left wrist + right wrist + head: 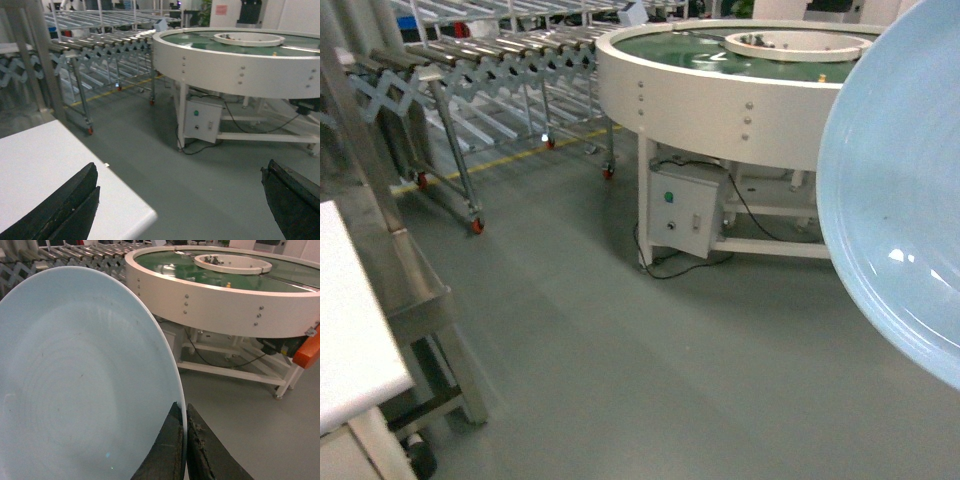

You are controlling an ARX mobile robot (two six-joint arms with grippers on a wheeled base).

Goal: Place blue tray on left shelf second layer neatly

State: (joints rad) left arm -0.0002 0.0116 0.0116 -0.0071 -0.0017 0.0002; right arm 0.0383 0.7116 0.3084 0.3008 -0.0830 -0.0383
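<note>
Your right fingers [184, 440] are clenched on the rim of the pale sky-blue glossy plastic tray [85, 385], held aloft edge-on — keep it pinched, swing left toward the stainless-steel shelf [415, 275], level it; left fingers [175, 200] hang released.

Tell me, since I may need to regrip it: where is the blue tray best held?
By its thin rim, pinched edge-on from below, as the right tool does now. The blue tray is a shallow, glossy dish with no handle, so only the rim fits between closed fingers.
</note>
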